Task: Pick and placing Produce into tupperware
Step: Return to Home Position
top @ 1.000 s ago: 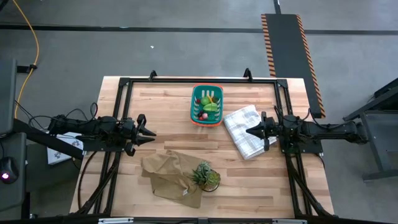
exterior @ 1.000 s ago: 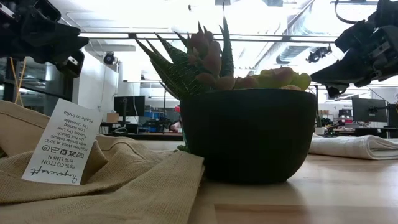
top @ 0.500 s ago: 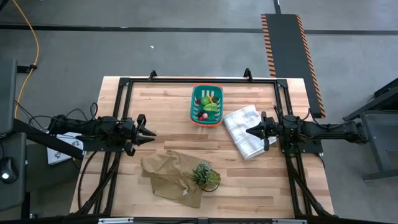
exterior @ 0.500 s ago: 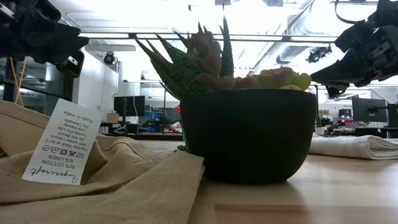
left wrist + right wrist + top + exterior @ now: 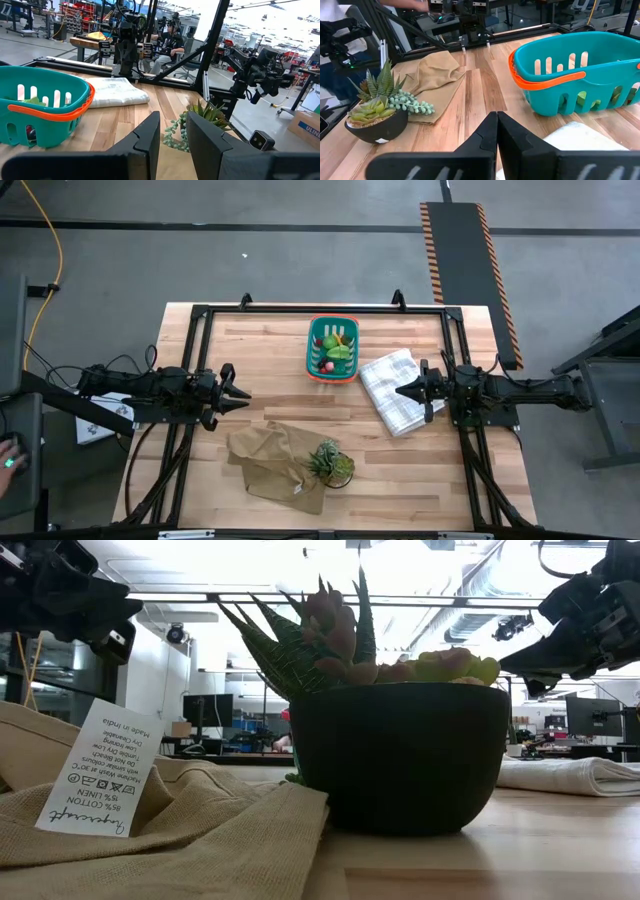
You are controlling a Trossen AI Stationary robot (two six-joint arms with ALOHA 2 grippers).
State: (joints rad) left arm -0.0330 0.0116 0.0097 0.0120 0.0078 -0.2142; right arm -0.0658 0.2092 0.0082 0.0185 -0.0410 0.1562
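Note:
The teal tupperware basket (image 5: 332, 348) stands near the table's far edge, at mid-width. Produce lies inside it: light green pieces (image 5: 337, 346) and small red balls (image 5: 325, 366). The left wrist view shows the basket (image 5: 42, 112) too, and the right wrist view shows it (image 5: 580, 75) with green visible through its slots. My left gripper (image 5: 246, 393) hovers over the table's left side, empty, with a narrow gap between its fingers (image 5: 172, 137). My right gripper (image 5: 400, 391) hovers over the white checked cloth, shut and empty (image 5: 496, 122).
A folded white checked cloth (image 5: 396, 390) lies right of the basket, under my right gripper. A crumpled tan cloth (image 5: 272, 460) and a potted spiky plant (image 5: 331, 464) sit near the near edge. Black frame rails (image 5: 320, 309) run along the far and side edges.

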